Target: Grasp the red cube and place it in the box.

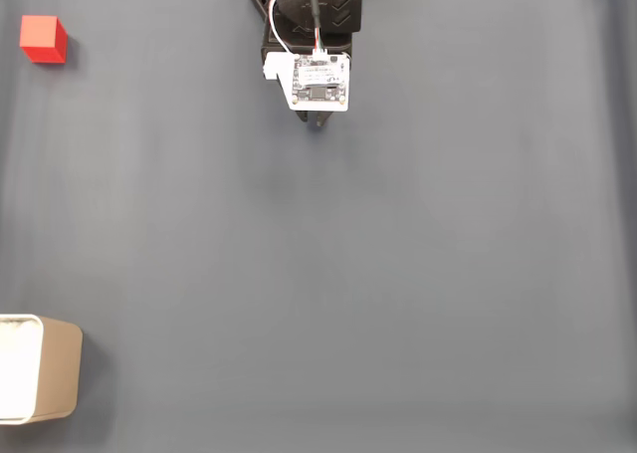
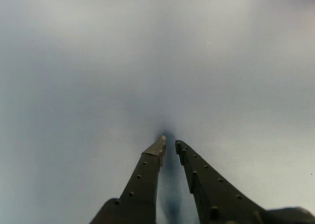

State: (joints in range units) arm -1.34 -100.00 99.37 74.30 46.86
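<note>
Still-life: arm [image 1: 317,35] tucked, jaws nr shut.

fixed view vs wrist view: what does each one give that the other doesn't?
Fixed view alone: the red cube at top left on the grey mat, the box at the lower left edge, cut off by the frame, and the arm's body with its white circuit board at top centre, well apart from both.

Wrist view alone: the gripper up close, its two dark fingers nearly together with a thin gap at the tips, nothing between them.

Both: the bare grey mat surface.
</note>
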